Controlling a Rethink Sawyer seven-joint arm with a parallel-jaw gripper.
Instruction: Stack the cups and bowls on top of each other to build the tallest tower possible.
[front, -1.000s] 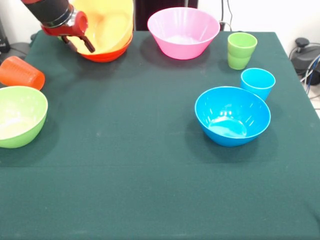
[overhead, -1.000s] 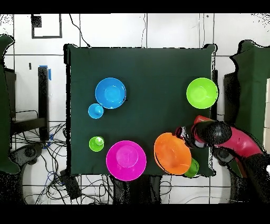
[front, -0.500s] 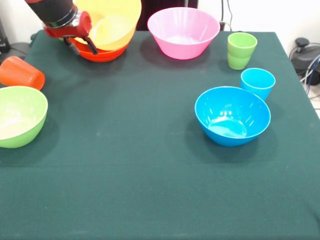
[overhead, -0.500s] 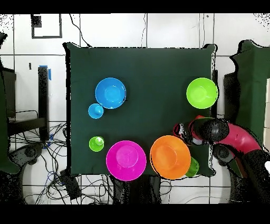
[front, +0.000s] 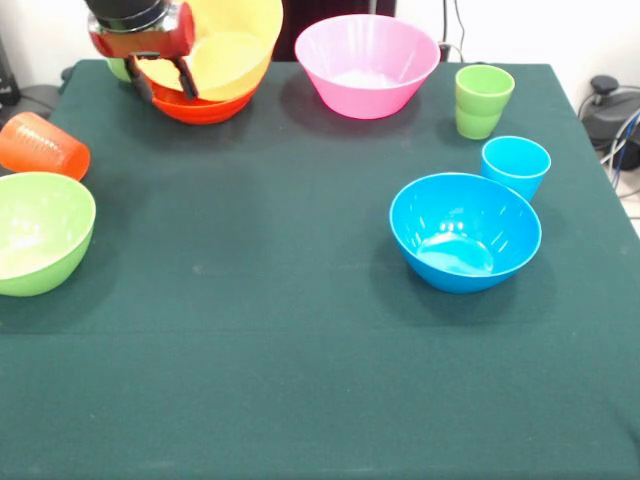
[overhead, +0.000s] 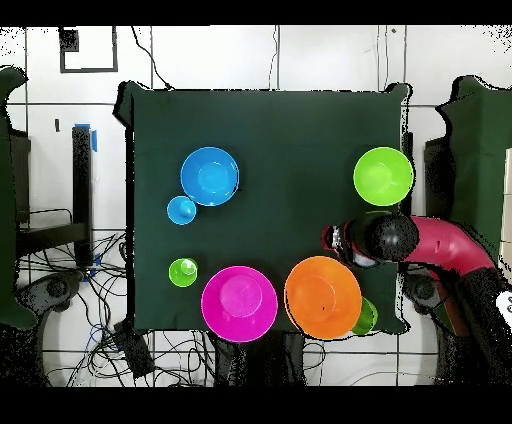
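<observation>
Gripper (front: 160, 80): fingers wide open, apparently empty, at the rim of the large yellow bowl (front: 225, 50), itself nested in the red-orange bowl (front: 200, 108); the only stack begun. Unstacked: pink bowl (front: 365, 65) beyond; orange cup (front: 40, 148), lime bowl (front: 40, 230) beside; blue bowl (front: 465, 232), green cup (front: 482, 100), blue cup (front: 515, 165) well apart.

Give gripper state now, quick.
Gripper: beside the rim of the large glossy yellow plastic bowl; wide open.

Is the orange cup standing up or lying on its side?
On its side: the orange cup lies tipped over on the green tablecloth.
</observation>
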